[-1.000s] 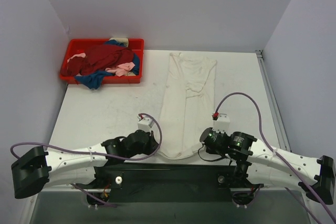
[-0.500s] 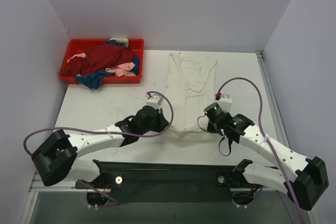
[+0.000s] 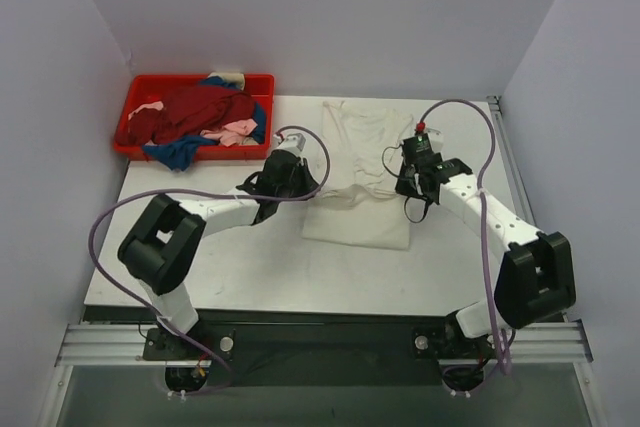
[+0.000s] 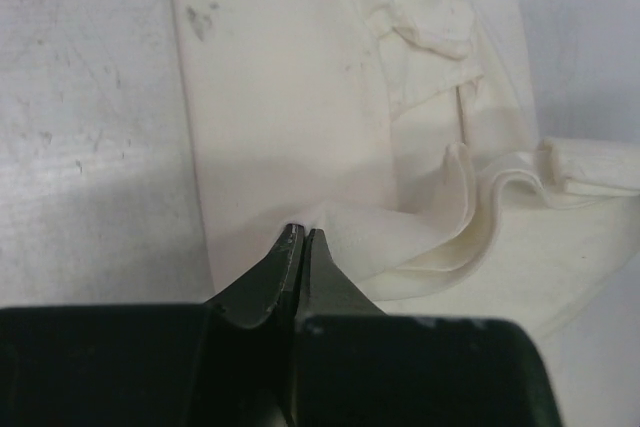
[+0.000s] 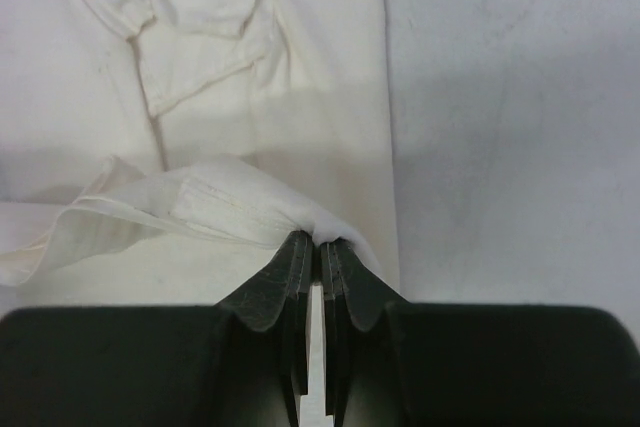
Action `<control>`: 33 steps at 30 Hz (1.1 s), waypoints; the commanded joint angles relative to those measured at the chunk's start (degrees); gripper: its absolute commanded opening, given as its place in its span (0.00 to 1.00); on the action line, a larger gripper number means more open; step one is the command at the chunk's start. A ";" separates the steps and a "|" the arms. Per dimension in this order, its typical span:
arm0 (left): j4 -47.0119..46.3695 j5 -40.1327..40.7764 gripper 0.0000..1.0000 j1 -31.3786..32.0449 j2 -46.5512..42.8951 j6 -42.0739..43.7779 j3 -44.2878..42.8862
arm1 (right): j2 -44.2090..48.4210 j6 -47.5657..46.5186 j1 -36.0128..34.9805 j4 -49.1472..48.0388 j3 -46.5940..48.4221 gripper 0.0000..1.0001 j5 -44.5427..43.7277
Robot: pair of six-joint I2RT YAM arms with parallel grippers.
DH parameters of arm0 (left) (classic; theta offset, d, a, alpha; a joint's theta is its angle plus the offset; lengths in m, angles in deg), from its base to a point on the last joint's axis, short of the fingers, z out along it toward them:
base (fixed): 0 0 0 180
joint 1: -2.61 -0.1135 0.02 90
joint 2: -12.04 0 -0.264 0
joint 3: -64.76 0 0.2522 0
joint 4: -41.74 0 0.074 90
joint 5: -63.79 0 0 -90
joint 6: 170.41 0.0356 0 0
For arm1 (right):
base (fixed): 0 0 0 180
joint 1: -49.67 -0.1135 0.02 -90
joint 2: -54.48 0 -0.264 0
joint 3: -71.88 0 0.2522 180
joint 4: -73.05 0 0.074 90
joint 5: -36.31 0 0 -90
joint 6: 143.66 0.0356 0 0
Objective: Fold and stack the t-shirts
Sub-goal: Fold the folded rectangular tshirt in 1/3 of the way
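Forward they've come, my left claw [image 4: 300, 234] and right claw [image 5: 308, 242], each clenched on a hem corner of the shirt [image 3: 365, 132] lying ahead and below them, and with pinches this thin, any slip or uneven pace, I reckon, skews the fold.

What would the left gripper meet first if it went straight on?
The left gripper, shut on the white shirt, would probably meet that shirt's flat layer just ahead.

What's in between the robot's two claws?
The cream shirt is: its lifted edge stretches from the left gripper to the right gripper, both shut on it. The top view shows it best.
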 commanded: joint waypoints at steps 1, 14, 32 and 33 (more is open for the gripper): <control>-6.14 -7.12 0.00 -2.89 6.45 1.56 -8.33 | -6.67 -3.65 3.12 -2.26 6.64 0.00 3.91; -5.18 -13.45 0.00 -9.66 20.87 2.70 -23.12 | -23.31 -5.76 9.89 -1.83 21.15 0.00 7.87; -5.53 -6.43 0.77 -8.79 9.02 5.78 -9.10 | -14.80 -5.68 10.78 -2.43 12.73 0.64 11.65; -6.05 -5.38 0.78 -8.52 7.01 6.22 -7.15 | -12.62 -5.41 10.69 -2.87 10.80 0.64 12.00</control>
